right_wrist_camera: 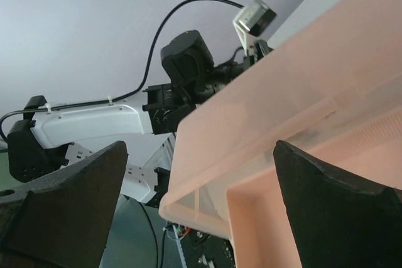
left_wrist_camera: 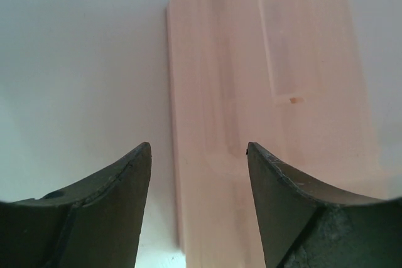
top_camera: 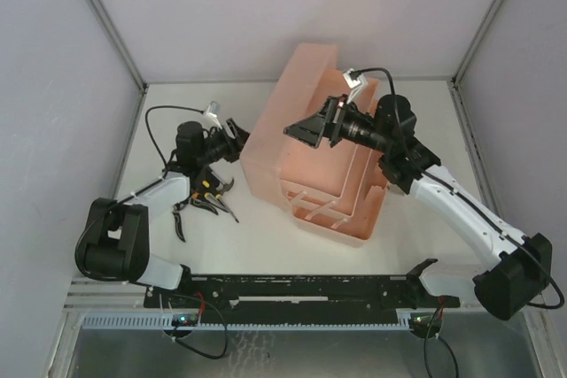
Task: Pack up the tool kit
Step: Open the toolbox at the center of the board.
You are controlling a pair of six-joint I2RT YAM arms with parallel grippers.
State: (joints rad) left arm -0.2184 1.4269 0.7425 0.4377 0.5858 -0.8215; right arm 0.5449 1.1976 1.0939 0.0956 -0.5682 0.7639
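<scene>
Where left arm [top_camera: 159, 190] overhangs, tools [top_camera: 215, 205] partly hidden.

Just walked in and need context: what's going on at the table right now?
Both arms are working at the salmon-pink toolbox. The right gripper hangs over its open interior with the jaws wide. A box edge sits between the fingers, but they aren't clamped on it. The left gripper is open and empty, facing the box's left outer wall. Small dark-handled hand tools lie on the table beside the left arm, not yet packed.
</scene>
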